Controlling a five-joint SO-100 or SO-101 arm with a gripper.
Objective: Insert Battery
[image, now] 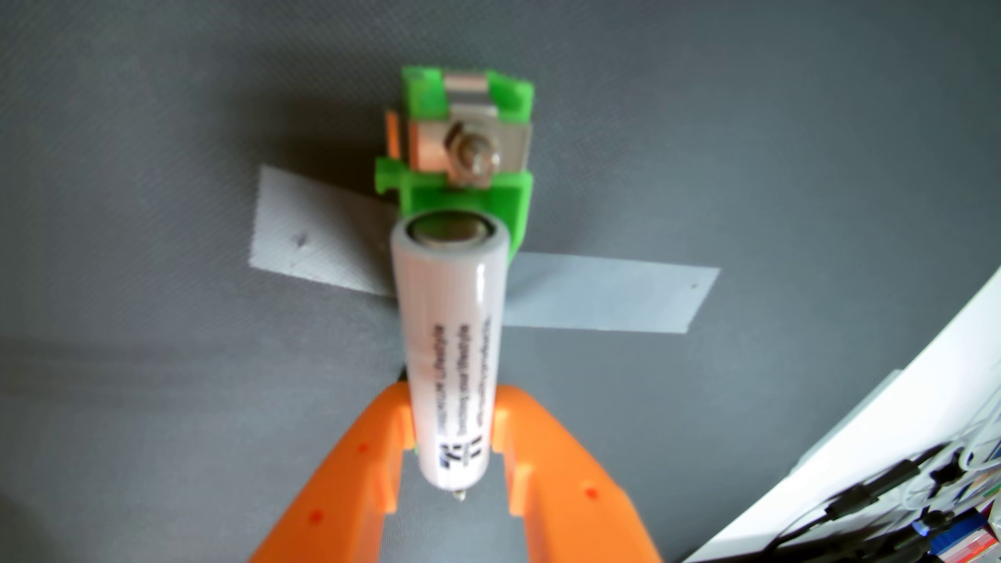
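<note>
Dark grey woven mat (162, 406); pale tape strips (606, 298); white ledge (866, 449), tangled cables (894, 487) lower right

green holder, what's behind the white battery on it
Behind the white cylindrical battery shows the green plastic holder with its metal contact and nut, taped to the grey mat. The holder's slot is covered by the battery.
</note>
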